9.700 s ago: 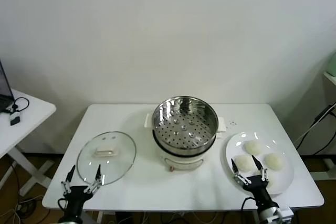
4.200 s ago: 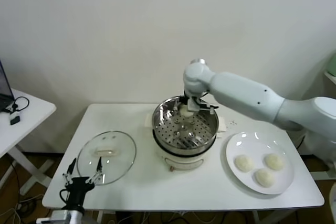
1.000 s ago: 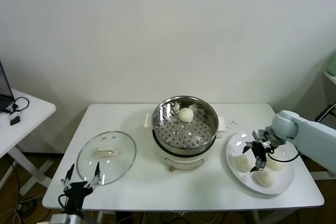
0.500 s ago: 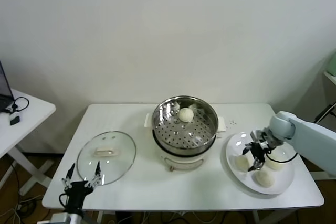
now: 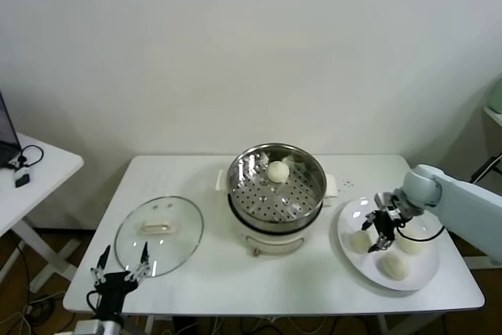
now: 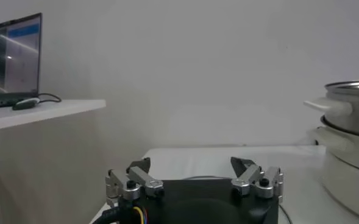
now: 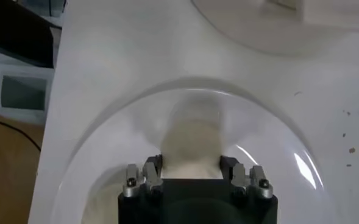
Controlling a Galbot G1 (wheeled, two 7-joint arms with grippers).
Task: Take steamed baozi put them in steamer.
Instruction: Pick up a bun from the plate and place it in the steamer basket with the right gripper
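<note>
Stainless-steel steamer (image 5: 276,186) sits on its white cooker base at the middle of the white table (image 5: 212,280), and we take it as our landmark. One steamed baozi (image 5: 278,171) lies inside it on the perforated bottom, toward the back wall. To the right of the steamer a flat white plate (image 5: 423,277) carries the other three buns: the nearest to the steamer (image 5: 361,241), a second (image 5: 411,242) farther right, and a third (image 5: 394,266) at the plate's front. We see the right gripper (image 5: 382,231) down over the plate, at the bun nearest the steamer. In the right wrist view its fingers (image 7: 152,173) stand on either side of a baozi (image 7: 190,141), spread about as wide as the bun and close against its flanks; we cannot tell whether they press on it, and the bun rests on the plate (image 7: 106,134). The round glass lid (image 5: 159,234) lies flat on the table to the left of the steamer. The left gripper (image 5: 121,270) is parked at the table's front edge, left of the steamer and just in front of the lid; in the left wrist view its fingers (image 6: 138,178) are spread apart around nothing, with the steamer's wall (image 6: 350,109) showing at the side.
</note>
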